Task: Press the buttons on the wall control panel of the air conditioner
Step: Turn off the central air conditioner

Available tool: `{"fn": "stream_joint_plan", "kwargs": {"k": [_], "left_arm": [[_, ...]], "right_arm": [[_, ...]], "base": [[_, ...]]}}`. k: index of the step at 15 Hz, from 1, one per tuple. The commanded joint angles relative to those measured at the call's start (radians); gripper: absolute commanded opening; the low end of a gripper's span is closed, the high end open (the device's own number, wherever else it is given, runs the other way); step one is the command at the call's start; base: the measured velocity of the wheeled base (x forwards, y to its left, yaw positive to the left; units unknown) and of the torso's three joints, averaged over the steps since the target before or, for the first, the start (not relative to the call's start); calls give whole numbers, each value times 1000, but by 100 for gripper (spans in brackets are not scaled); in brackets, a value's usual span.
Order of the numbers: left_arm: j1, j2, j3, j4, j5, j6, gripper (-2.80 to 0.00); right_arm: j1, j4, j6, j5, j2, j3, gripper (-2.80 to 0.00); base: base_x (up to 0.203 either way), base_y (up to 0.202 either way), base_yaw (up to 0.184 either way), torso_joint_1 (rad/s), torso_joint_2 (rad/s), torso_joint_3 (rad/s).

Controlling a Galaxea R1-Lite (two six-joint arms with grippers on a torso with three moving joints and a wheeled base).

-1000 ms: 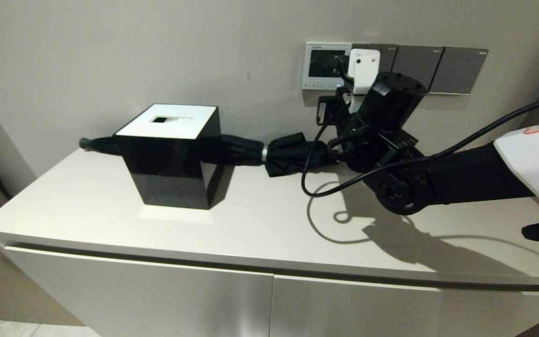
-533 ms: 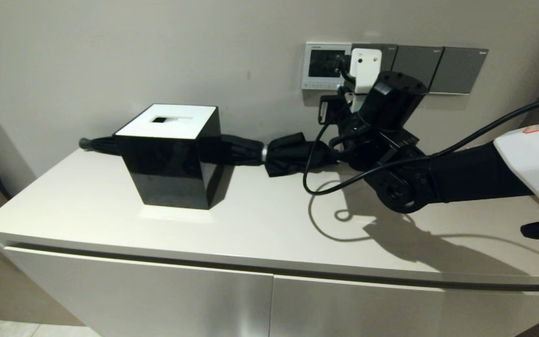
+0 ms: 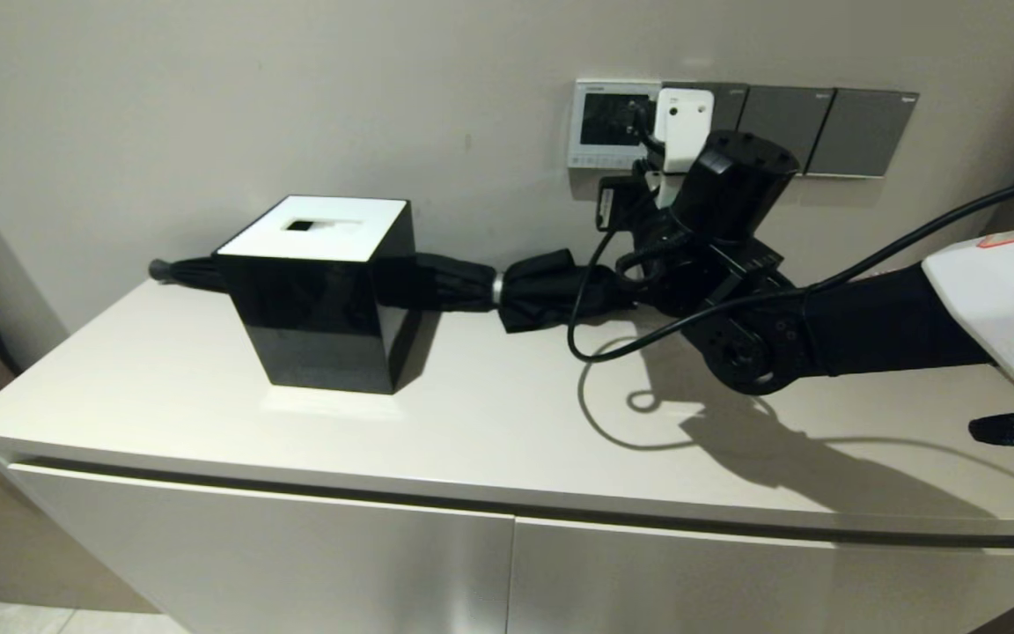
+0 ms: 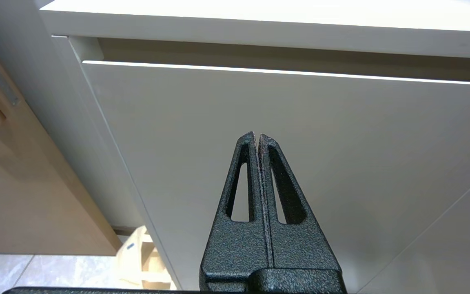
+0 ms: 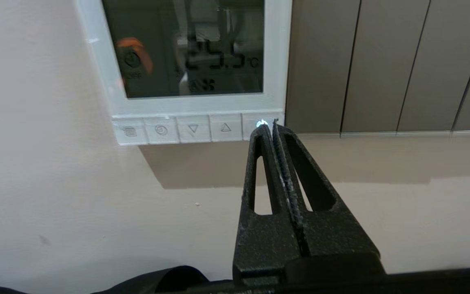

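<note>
white thermostat (image 5: 186, 61) is fixed on the wall beside grey switch plates (image 5: 382, 65). the right gripper (image 5: 268, 124), fingers pressed together, is held at the end button (image 5: 251, 124) of its bottom row. the left gripper (image 4: 257, 136), fingers together, is parked by the cabinet door (image 4: 300, 143).

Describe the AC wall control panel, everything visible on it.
The air conditioner's wall control panel is a small square, white-framed, plastic-looking unit mounted flat on the beige wall, butted against dark grey switch plates. Its glossy dark LCD screen shows a faint "25.5" reading and an orange mark. Along the lower edge runs a row of pale buttons: menu, round symbol, down triangle, up triangle, and a last one with a small lit spot. The shut right end effector has its tips at that last button; contact cannot be confirmed.
</note>
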Motion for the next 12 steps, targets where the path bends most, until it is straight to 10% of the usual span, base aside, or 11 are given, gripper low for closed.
{"fn": "stream_joint_plan", "kwargs": {"k": [1,12], "left_arm": [[0,1,0,-1,0,0,-280],[0,2,0,0,0,0,-280]], "right_arm": [[-3,-6,-1,0,17,-12,-280],[-10,-4,-1,9,27,-31,-280]], "base": [[0,0,0,0,0,0],[0,0,0,0,0,0]]}}
